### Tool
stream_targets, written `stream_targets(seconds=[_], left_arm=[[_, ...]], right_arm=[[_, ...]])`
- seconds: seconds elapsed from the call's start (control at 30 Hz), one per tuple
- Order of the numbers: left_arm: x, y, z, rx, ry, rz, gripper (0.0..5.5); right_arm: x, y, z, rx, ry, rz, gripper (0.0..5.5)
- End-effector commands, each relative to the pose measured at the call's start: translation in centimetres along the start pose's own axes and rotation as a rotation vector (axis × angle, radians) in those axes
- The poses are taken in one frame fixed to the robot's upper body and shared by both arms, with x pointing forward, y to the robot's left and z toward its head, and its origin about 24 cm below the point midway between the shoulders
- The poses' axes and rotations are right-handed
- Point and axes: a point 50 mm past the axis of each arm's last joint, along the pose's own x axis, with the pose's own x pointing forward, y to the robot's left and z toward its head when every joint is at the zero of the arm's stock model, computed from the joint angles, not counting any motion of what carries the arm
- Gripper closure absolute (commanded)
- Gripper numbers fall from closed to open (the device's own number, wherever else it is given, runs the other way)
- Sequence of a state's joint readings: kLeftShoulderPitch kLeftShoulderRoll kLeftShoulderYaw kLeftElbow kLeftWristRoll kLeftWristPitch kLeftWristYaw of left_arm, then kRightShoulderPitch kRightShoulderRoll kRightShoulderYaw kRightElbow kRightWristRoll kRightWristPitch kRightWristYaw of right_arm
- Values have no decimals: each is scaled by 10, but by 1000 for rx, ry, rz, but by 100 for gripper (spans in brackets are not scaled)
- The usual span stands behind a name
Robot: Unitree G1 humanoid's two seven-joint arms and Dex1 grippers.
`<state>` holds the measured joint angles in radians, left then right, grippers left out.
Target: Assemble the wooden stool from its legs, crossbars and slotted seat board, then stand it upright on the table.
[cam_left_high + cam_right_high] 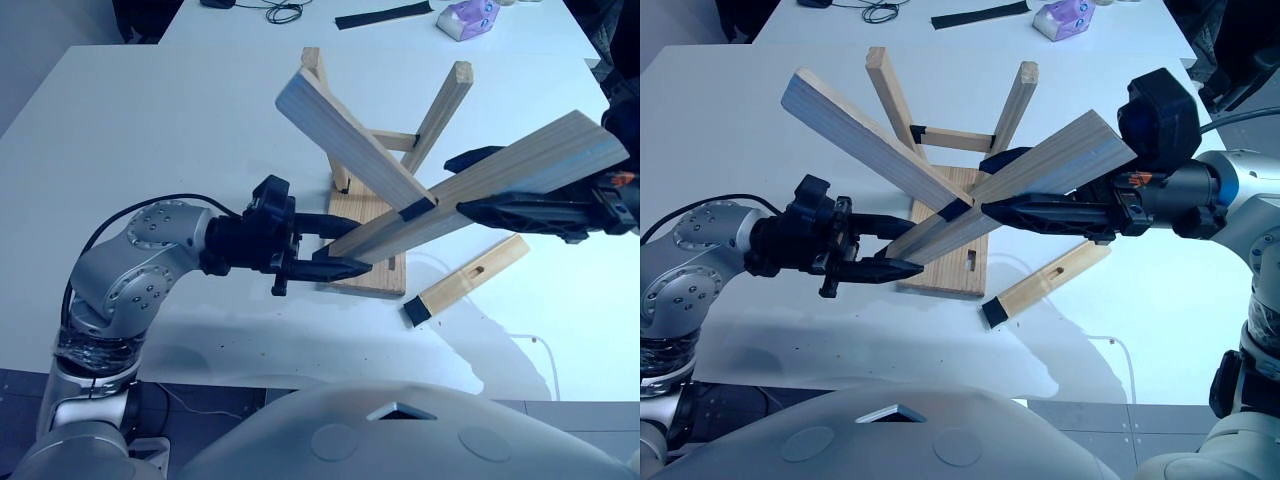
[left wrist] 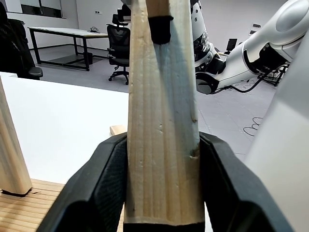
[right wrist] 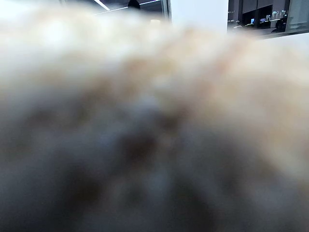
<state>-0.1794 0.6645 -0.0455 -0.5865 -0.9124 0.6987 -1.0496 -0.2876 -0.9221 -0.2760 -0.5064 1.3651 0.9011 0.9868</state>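
Observation:
The slotted seat board (image 1: 372, 278) lies flat on the white table (image 1: 150, 150). Two legs (image 1: 441, 107) stand up from it, joined by a crossbar (image 1: 395, 139). In front of these, another wooden leg and a crossbar meet in the air at a black-marked spot (image 1: 417, 210). My left gripper (image 1: 345, 247) is shut on the lower end of the long leg (image 2: 164, 121), well above the board. My right gripper (image 1: 992, 185) is shut on the same leg (image 1: 540, 160) higher up. The raised crossbar (image 1: 340, 135) slants up to the left. A loose black-tipped wooden piece (image 1: 467, 283) lies on the table to the right of the board.
At the far edge of the table lie a purple tissue pack (image 1: 468, 18), a black strip (image 1: 383, 15) and a dark cable (image 1: 285, 10). A thin white cable (image 1: 532, 345) runs near the front right edge. The table's left half is bare.

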Motion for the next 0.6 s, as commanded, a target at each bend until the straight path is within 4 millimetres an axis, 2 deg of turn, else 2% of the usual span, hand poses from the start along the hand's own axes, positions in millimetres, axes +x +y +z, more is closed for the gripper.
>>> stream_targets(seconds=[0.03, 0.1, 0.13, 0.33, 0.47, 0.6], left_arm=[[1, 12, 7, 50, -25, 100, 345], [1, 16, 6, 24, -14, 124, 345], [0, 18, 4, -7, 1, 132, 306], [-10, 21, -21, 1, 158, 166, 209], [-15, 21, -33, 4, 191, 159, 203], [-20, 17, -46, 31, 256, 152, 203]], right_arm=[[4, 4, -9, 11, 64, 25, 344], [4, 4, -10, 3, 70, 18, 344], [4, 3, -10, -4, 72, 12, 344], [2, 0, -3, -29, 48, -10, 346], [0, -3, -3, -56, 84, -30, 346], [-7, -9, -8, -109, 196, -74, 346]])
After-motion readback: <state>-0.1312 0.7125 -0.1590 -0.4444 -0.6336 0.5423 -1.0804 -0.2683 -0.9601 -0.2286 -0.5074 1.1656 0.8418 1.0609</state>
